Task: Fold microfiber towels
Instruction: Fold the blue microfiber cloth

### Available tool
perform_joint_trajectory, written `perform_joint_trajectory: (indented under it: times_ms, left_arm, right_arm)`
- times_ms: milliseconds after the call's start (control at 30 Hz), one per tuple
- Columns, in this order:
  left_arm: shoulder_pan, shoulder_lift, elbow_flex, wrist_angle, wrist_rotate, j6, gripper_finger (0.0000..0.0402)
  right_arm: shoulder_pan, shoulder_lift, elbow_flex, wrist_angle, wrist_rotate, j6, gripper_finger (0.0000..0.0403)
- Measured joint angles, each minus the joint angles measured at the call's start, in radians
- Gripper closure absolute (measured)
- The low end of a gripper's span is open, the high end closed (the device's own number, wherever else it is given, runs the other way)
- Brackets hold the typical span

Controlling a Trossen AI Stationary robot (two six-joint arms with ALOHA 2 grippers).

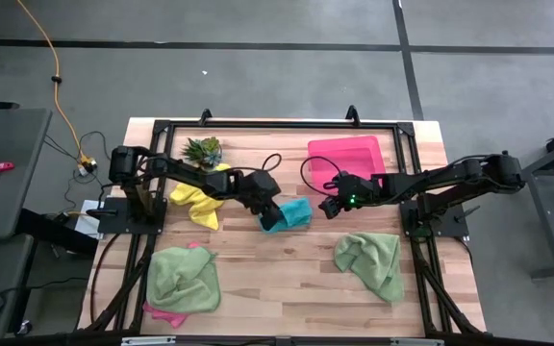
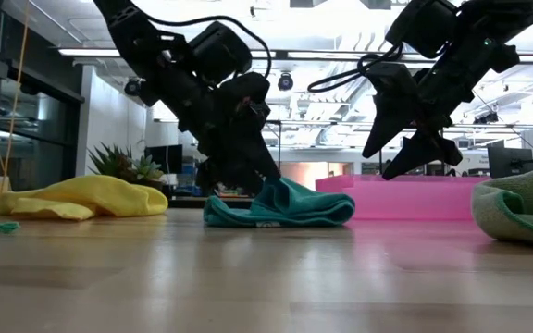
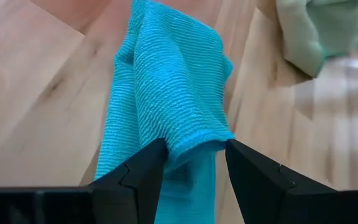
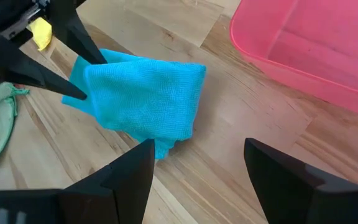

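Two matte black, multi-jointed robot arms, one per side.

Left arm (image 1: 176,173): blocky dark links, rounded joint housings, a black cable looping above the wrist. Its claw, the left claw (image 3: 194,163), has two black, angular, wedge-shaped fingers (image 3: 143,173) with faceted, tapering tips.

Right arm (image 1: 450,178): same dark build, a looped black cable near the wrist, a small green indicator light on the wrist housing. Its claw, the right claw (image 4: 199,163), has two broad, black, pointed fingers (image 4: 128,174) with flat, smooth plastic faces.
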Motion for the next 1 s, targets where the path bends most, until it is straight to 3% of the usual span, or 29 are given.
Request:
perform_joint_trajectory:
  times_ms: [400,1000]
  left_arm:
    - [-0.084,0.000,0.000,0.003,-0.186,0.065,0.0241]
    - [-0.092,0.021,0.000,0.138,-0.261,0.056,0.0241]
  right_arm:
    - [0.000,0.000,0.000,0.000,0.026,-0.003,0.0162]
    - [0.000,0.000,0.000,0.000,0.027,-0.008,0.0162]
